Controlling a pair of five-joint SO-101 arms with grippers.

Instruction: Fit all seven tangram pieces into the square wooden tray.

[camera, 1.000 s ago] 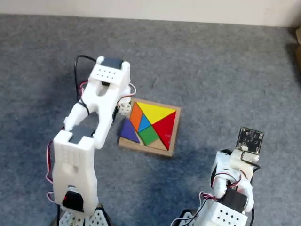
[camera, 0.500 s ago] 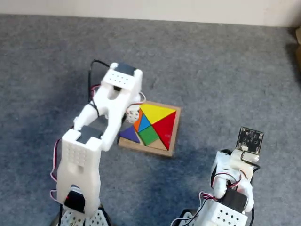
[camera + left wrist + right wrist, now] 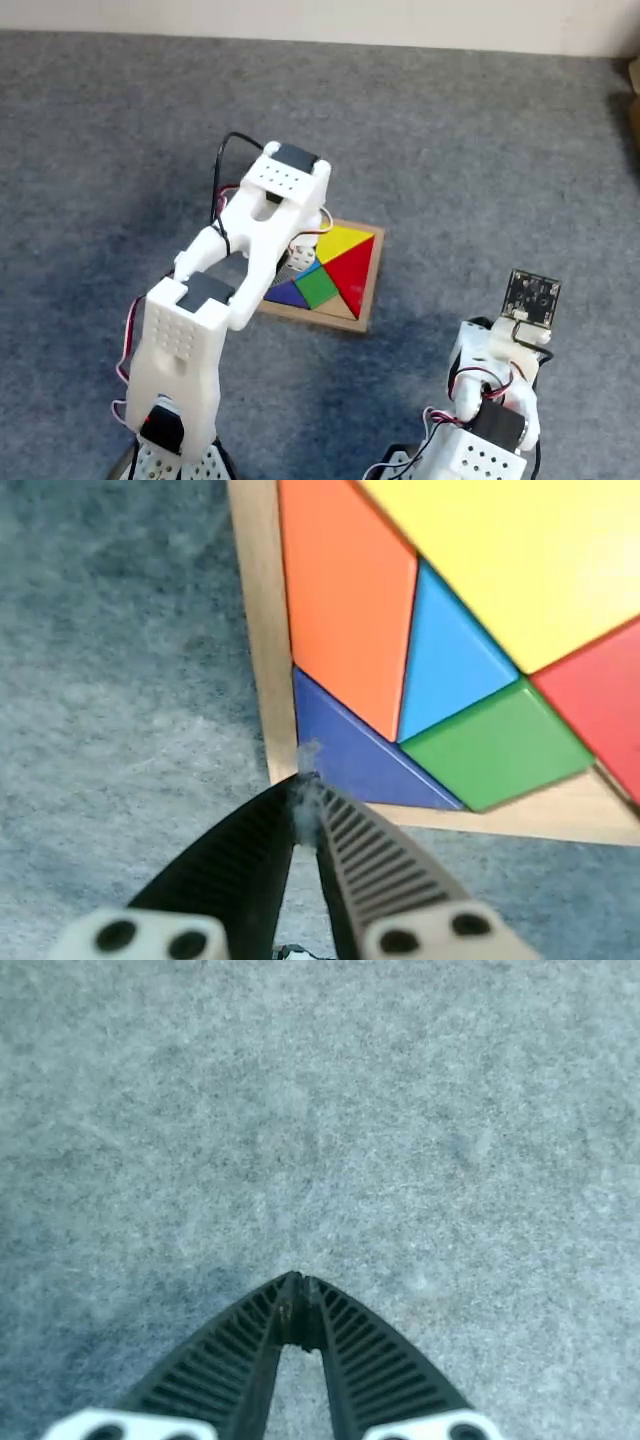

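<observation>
While left gripper (image 3: 306, 798), jaws pinched together, touches purple triangle (image 3: 350, 765) in wooden tray (image 3: 255, 630), 8 o'clock corner, harder shove risks tipping triangle over rim or skidding tray. Right gripper (image 3: 298, 1300) closed above carpet (image 3: 400, 1110), 5 o'clock.

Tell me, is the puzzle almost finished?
Nearly. Done: yellow, red, orange, blue and green sit in the tray. In hand: the left gripper, shut, is at the corner of the purple piece, which looks seated against the rim. Left: a pale patch beside green may be a seventh piece or a gap; I can't tell. The right gripper rests shut over carpet.
</observation>
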